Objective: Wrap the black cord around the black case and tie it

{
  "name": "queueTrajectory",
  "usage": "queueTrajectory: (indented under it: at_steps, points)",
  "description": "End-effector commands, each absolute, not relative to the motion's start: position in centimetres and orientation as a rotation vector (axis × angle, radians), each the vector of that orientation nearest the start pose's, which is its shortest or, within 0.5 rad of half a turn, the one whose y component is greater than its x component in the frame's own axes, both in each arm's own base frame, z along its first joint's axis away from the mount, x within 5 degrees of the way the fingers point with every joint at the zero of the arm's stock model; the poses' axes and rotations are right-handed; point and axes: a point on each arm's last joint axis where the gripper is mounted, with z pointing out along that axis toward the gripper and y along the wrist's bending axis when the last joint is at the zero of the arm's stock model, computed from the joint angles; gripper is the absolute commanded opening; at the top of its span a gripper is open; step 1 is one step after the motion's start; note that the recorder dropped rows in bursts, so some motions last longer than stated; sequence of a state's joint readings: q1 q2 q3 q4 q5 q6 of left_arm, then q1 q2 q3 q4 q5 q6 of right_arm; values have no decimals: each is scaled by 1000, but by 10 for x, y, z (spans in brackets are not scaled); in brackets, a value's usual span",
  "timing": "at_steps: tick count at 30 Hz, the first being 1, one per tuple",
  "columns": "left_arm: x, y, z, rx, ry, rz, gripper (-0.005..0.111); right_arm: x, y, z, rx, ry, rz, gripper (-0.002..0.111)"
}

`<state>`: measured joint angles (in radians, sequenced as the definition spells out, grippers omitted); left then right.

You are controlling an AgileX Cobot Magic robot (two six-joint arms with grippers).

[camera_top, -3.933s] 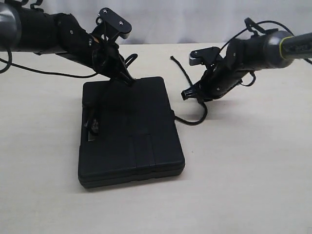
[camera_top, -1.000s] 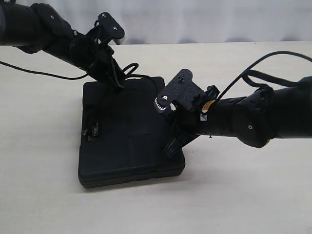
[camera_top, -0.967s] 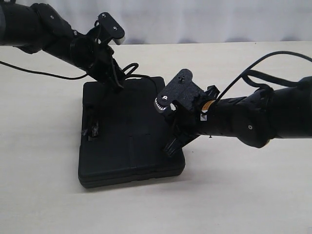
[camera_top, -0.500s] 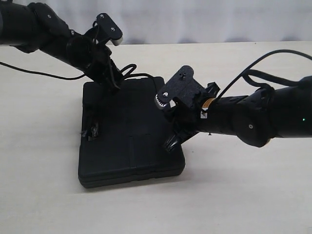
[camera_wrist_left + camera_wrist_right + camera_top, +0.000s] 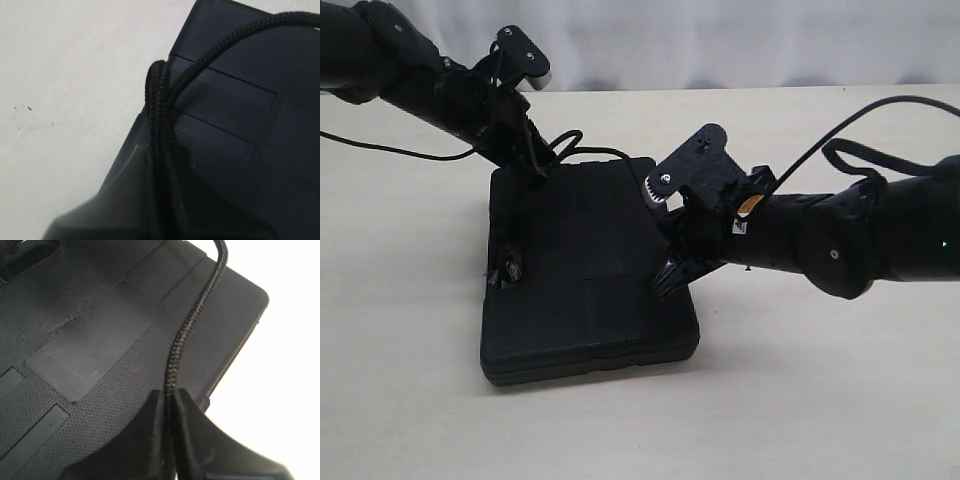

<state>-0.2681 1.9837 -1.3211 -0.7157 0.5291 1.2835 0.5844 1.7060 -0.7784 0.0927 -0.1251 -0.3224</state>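
Your left fingers [image 5: 110, 210] and right fingers [image 5: 135, 445] each pinch the black cord [image 5: 183, 333]; tug hard and the black case [image 5: 590, 290] may slide.

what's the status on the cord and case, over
Left gripper shut on cord at case edge. Right gripper shut on cord over case. Nothing in the way.

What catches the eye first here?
A black case lies flat on the table, with both arms bent over it. The left claw pinches the cord at the case's far edge in the exterior view. The right claw pinches it over the right edge.
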Motion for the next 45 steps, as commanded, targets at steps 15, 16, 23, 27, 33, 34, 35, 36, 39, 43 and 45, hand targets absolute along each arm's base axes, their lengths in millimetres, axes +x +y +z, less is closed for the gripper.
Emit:
queueTrajectory:
  at_steps: [15,16,23,27,33,34,35,36,39,43,45]
  points:
    - [396,-141,183,1184,2181,-304,0,281,172,179,-750,2063,84,4]
    - [396,-140,183,1182,2182,-304,0,281,172,180,-744,2061,87,4]
    - [398,-140,182,1169,2177,-284,0,270,172,194,-730,2062,150,4]
    - [398,-140,183,1149,2178,-293,0,258,181,191,-751,2067,181,4]
    - [397,-142,183,1146,2182,-313,0,256,186,192,-742,2039,186,4]
    - [397,-142,183,1146,2182,-313,0,257,185,192,-729,2024,173,4]
    - [397,-142,183,1146,2182,-313,0,257,184,193,-714,2006,157,4]
    - [397,-142,183,1147,2182,-311,0,258,182,192,-697,1991,142,4]
    - [397,-142,183,1148,2182,-312,0,258,176,191,-673,1961,96,4]
    - [397,-142,183,1148,2182,-312,0,258,172,189,-640,1975,53,4]
    - [397,-142,183,1148,2182,-312,0,258,172,188,-645,1984,58,4]
